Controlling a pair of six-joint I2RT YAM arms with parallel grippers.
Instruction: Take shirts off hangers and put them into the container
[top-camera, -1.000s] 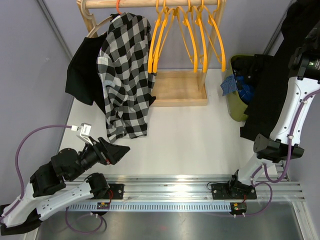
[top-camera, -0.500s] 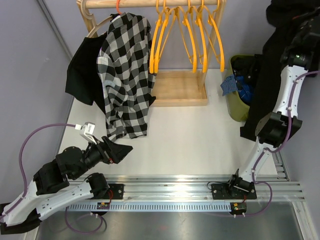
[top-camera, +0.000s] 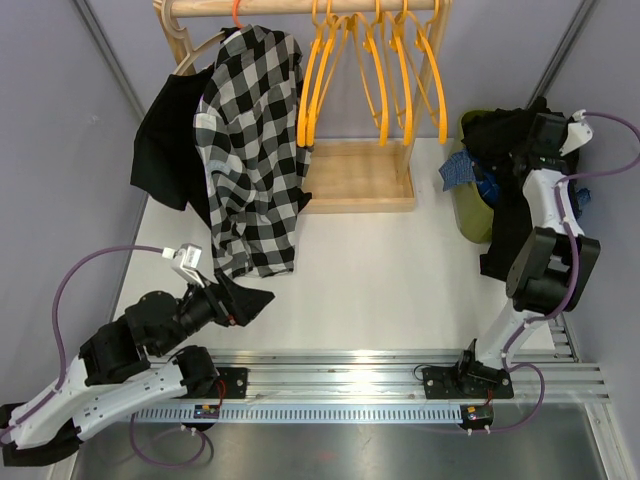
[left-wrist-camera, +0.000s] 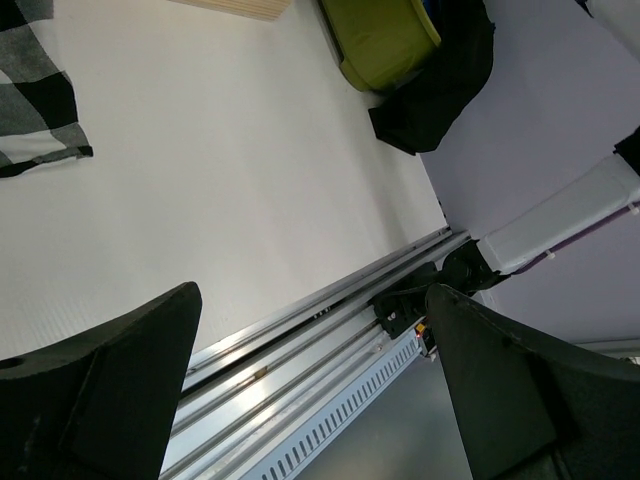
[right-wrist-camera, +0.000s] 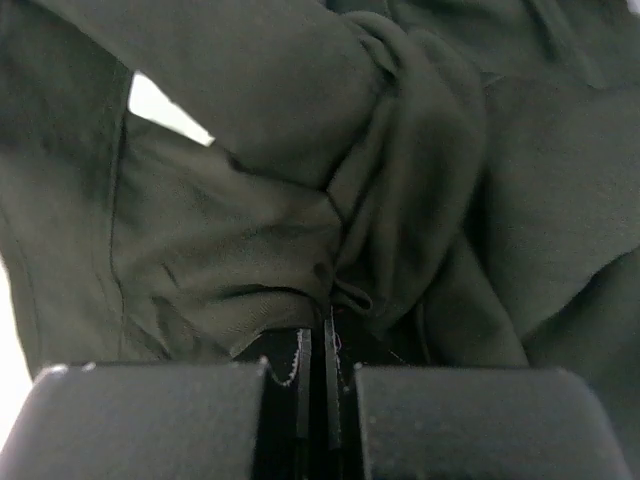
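A black-and-white checked shirt (top-camera: 250, 150) and a black shirt (top-camera: 165, 140) hang on the rack at the back left. Several bare orange hangers (top-camera: 380, 70) hang beside them. My right gripper (top-camera: 520, 140) is low over the olive-green container (top-camera: 470, 215), shut on another black shirt (top-camera: 497, 250). That shirt lies across the tub and spills down its right side. In the right wrist view the jaws (right-wrist-camera: 318, 340) pinch a fold of its dark cloth (right-wrist-camera: 400, 200). My left gripper (top-camera: 250, 300) stands open over the near left table, nothing between its fingers (left-wrist-camera: 110, 400).
The pale wooden rack base (top-camera: 360, 175) stands at the back middle. Blue cloth (top-camera: 470, 172) shows inside the tub. Metal rails (top-camera: 330, 375) run along the near edge. The left wrist view shows the tub (left-wrist-camera: 385, 40) and the checked shirt's hem (left-wrist-camera: 30, 100).
My right arm has dropped from high at the back right down onto the container, carrying the black shirt with it. The left arm has crept slightly right.
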